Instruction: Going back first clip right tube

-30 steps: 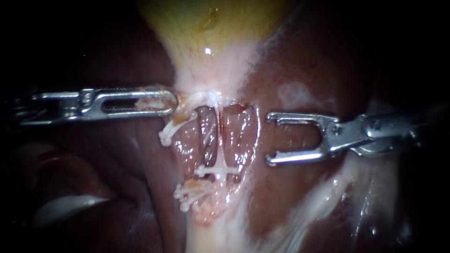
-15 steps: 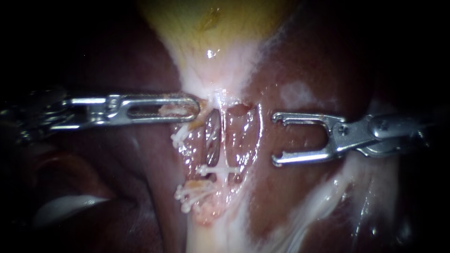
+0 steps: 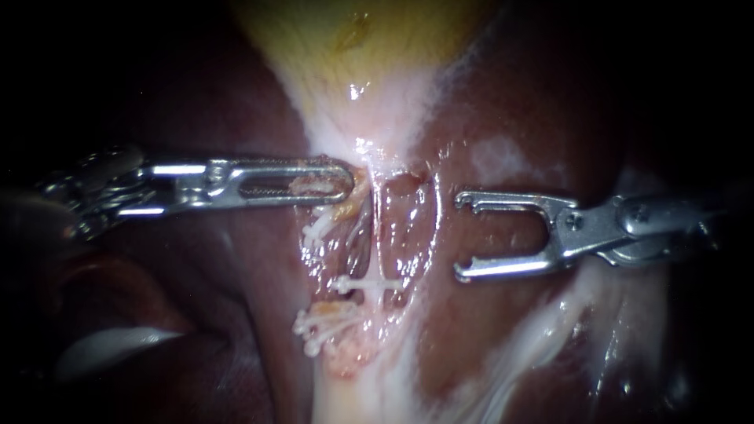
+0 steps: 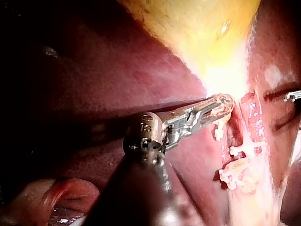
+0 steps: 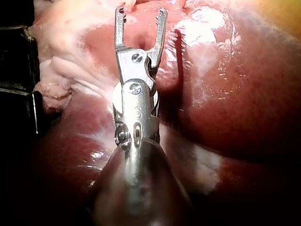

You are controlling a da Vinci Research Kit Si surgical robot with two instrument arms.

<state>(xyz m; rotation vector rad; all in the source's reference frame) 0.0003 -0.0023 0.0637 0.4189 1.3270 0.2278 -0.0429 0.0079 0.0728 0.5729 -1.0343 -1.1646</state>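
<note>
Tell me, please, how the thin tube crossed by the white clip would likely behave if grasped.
The tube looks thread-thin and soft, so it is probably floppy. Its wet gloss suggests it would slip. Being so thin, with a clip across it, it may tear if pulled hard.

Dark red-brown liver (image 3: 479, 314) fills the surroundings; its wet surface glints under the light; the edges fall off into darkness. The yellowish gallbladder (image 3: 314, 31) lies brightly lit above.
</note>
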